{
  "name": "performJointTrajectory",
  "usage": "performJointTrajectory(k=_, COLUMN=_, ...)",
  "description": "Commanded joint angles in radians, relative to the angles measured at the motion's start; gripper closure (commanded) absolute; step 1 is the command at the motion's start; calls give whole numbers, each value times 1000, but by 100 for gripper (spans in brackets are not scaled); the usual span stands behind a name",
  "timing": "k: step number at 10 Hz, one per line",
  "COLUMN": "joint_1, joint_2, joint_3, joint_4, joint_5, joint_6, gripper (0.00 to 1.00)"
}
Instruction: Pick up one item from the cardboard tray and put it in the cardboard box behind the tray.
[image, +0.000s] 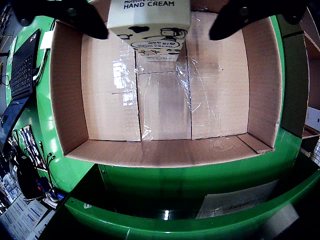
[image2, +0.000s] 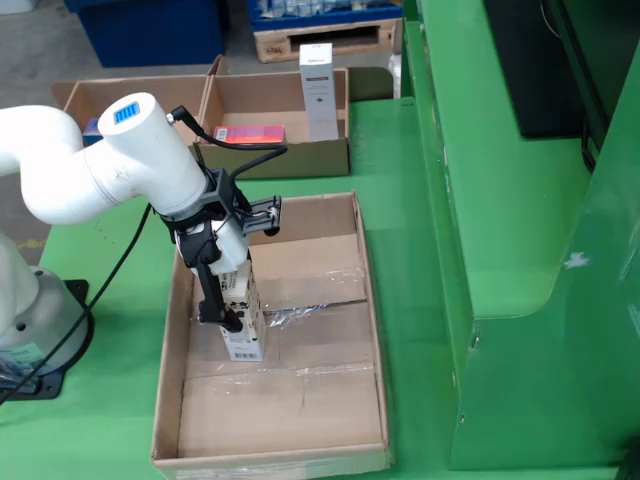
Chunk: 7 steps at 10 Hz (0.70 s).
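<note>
1. You see the box (image: 165, 150): plain brown cardboard, its floor seams sealed with shiny clear tape.
2. Your gripper (image2: 228, 285), black, has its jaws open around the carton.
3. The carton (image: 150, 22), cream with cartoon cows, reads "HAND CREAM"; it is upright inside the box.

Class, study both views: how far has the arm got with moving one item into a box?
Done: the gripper has come down, still open, around the hand cream box.
Not yet in hand: the wrist view shows that box between the fingers, in the large cardboard box, whose floor looks otherwise bare.
Left: close on it, lift it out and put it in the cardboard box behind this one. Whether it touches the floor is unclear.
</note>
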Motion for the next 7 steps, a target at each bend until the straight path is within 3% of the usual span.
performJointTrajectory(k=1, joint_1=-1, joint_2=20, joint_3=24, joint_4=12, joint_5=-1, joint_6=0, gripper=70)
performJointTrajectory(k=4, joint_1=-1, joint_2=20, joint_3=24, joint_4=12, joint_5=-1, joint_6=0, gripper=100)
performJointTrajectory(k=7, joint_1=-1, joint_2=20, joint_3=24, joint_4=12, joint_5=-1, joint_6=0, gripper=100)
